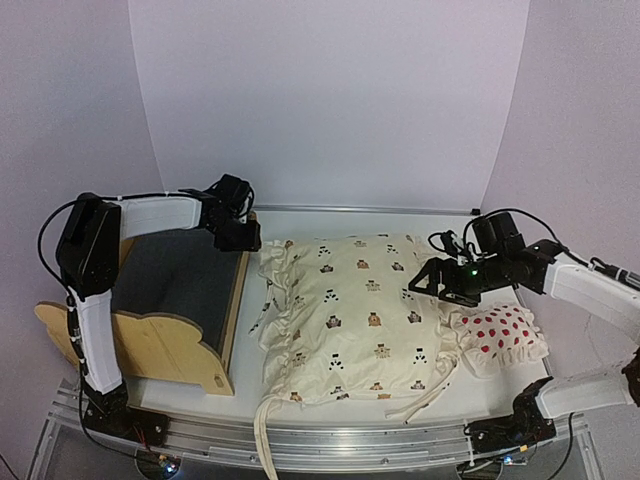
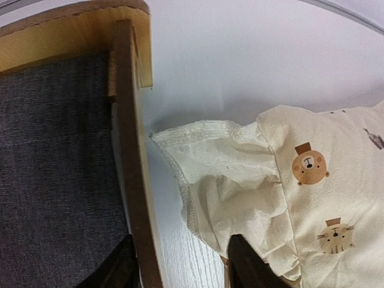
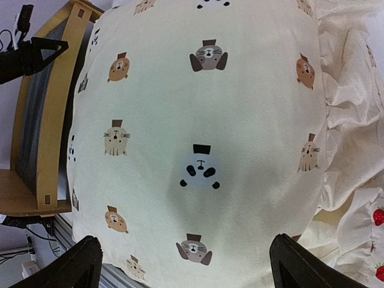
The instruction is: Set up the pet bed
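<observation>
Pet bed (image 1: pixel 170 340): at the left of the table (image 1: pixel 330 222), grey fabric base bare, right side rail just beside the cushion's ruffle.
Cushion (image 1: pixel 350 310): flat on the table mid-scene, not yet in the frame; dotted pillow (image 1: pixel 505 335) to its right.
Left gripper (image 2: pixel 180 264): fingers apart, straddling the rail near its far end, with a gap on the cushion side.
Right gripper (image 3: pixel 186 252): fingers spread wide above the cushion, holding nothing.
Step (judged): taking hold of the frame to position it.
Next: pinch the rail only, keeping the ruffle out.
</observation>
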You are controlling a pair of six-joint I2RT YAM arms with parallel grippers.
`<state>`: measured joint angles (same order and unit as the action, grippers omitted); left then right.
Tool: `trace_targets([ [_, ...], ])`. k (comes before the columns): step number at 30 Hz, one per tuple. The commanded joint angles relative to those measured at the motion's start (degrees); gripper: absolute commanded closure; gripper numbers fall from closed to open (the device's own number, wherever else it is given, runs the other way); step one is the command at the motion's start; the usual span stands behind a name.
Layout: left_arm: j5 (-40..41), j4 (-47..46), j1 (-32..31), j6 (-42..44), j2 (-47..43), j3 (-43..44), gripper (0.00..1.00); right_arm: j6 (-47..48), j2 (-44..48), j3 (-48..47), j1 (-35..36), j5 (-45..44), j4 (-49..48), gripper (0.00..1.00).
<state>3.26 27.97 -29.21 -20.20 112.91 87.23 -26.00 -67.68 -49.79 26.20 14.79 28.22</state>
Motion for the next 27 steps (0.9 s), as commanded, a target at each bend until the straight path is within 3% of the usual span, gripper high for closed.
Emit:
trace_targets([
  [1, 1.80, 1.43, -2.28, 1.88, 2.87, 4.68, 0.57, 0.41, 2.66, 1.09, 0.33, -0.21, 1.17, 0.02],
  [5, 2.70, 2.27, -3.78, 3.57, 5.38, 6.16, 0.71, 0.51, 4.40, 2.08, 0.29, -0.63, 1.93, 0.02],
  [8, 3.96, 2.85, -5.88, 5.34, 7.17, 7.63, 0.92, 1.04, 5.99, 2.53, 0.30, -1.68, 3.05, 0.02],
  [10, 4.73, 3.21, -7.68, 7.28, 8.35, 9.03, 1.00, 1.44, 7.15, 2.79, 0.33, -2.83, 4.33, 0.02],
  [17, 0.84, 4.06, -15.82, 19.22, 12.01, 13.06, 1.00, 3.26, 13.03, 3.71, 0.33, -10.78, 9.63, 0.02],
  [24, -4.16, 1.65, -18.54, 25.82, 7.47, 6.84, 0.99, 4.11, 16.90, 3.91, 0.29, -14.79, 12.21, 0.02],
  [27, -0.16, 1.07, -19.11, 23.86, 4.48, 4.29, 0.77, 4.50, 14.86, 1.84, 0.28, -14.21, 12.07, 0.02],
])
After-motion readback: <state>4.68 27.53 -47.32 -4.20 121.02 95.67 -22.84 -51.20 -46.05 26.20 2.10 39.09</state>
